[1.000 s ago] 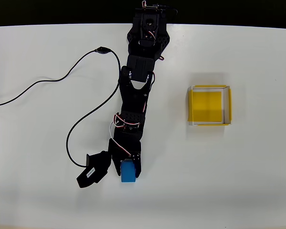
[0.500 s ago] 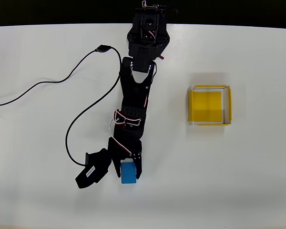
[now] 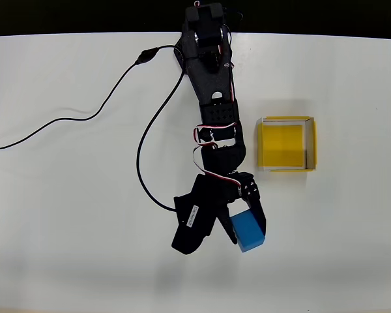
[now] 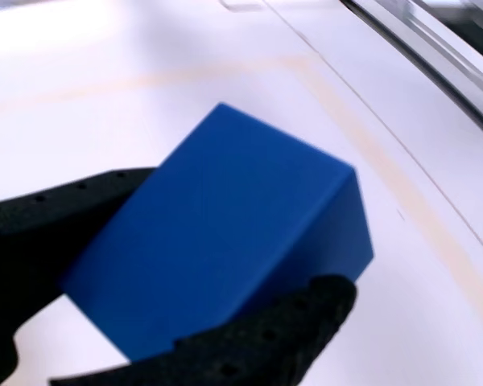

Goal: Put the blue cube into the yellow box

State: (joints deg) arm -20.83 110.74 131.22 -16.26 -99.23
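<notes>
Between the tool's (image 3: 246, 228) fingers (black) sits the blue cube (image 3: 249, 229).

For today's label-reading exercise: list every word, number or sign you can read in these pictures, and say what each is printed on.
Small white label on the black camera housing beside the gripper: looks like "Camera", the rest too small to read.
The blue cube, the yellow box and the table: no writing visible.
</notes>
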